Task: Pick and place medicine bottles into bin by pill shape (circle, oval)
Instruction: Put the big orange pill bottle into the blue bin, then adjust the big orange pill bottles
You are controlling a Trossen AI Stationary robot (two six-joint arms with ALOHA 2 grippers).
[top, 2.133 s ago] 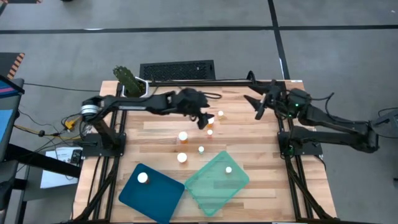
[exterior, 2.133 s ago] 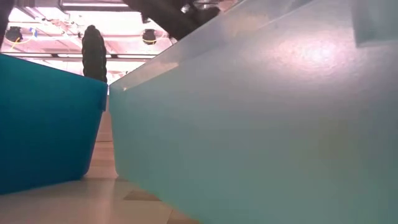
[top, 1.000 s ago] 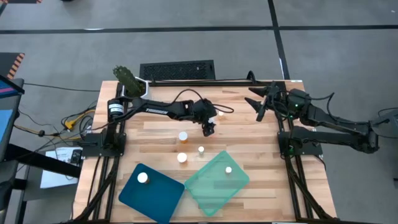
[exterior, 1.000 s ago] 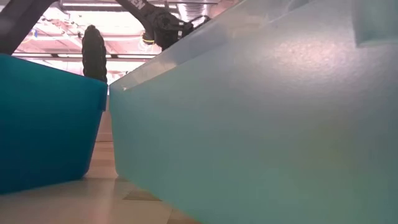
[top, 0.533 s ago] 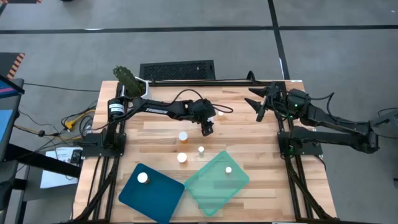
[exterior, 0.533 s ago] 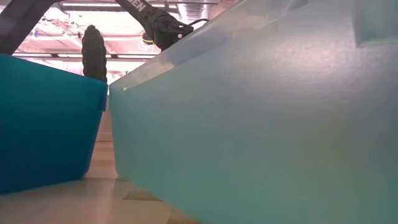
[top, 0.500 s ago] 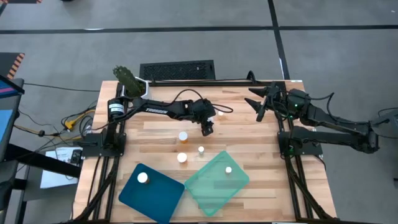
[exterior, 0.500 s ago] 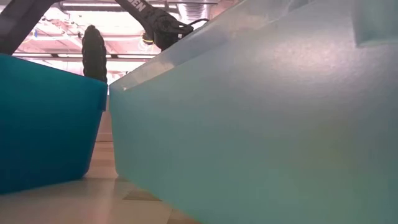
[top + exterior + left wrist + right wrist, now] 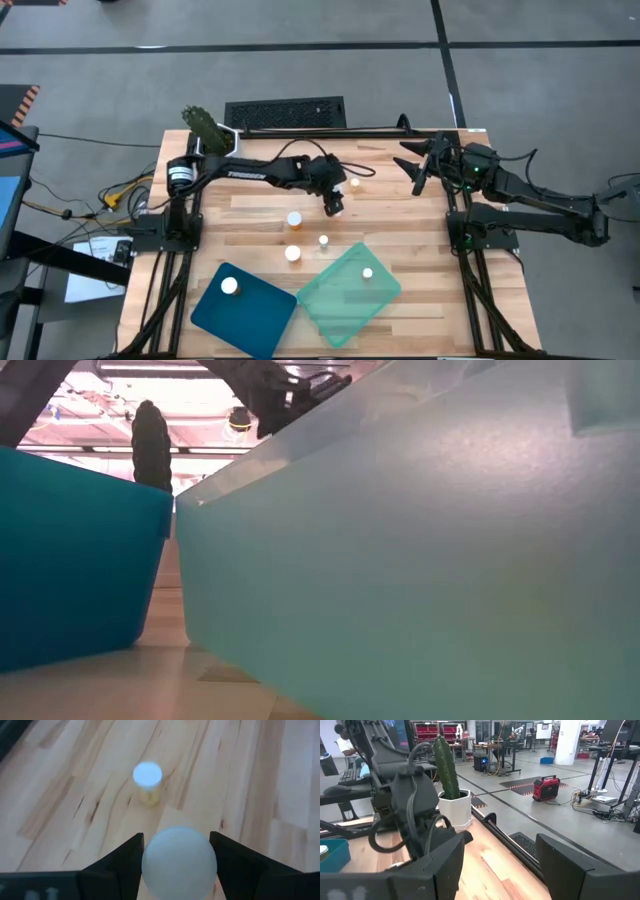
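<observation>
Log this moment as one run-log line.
left hand: shut on medicine bottle, over table middle | right hand: open, idle at far right | blue bin: one bottle | teal bin: one bottle

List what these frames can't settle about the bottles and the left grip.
- Pill shapes: high view, medicine bottles too small; only white caps read.
- Held bottle: left wrist view, cap fills the gap at the left gripper; body hidden beneath it.
- Table contents: low view, pale teal bin and blue bin block everything.
- Right gripper: open and empty, but its view faces the cactus pot, with a bottle in the blue bin only at the left edge.
</observation>
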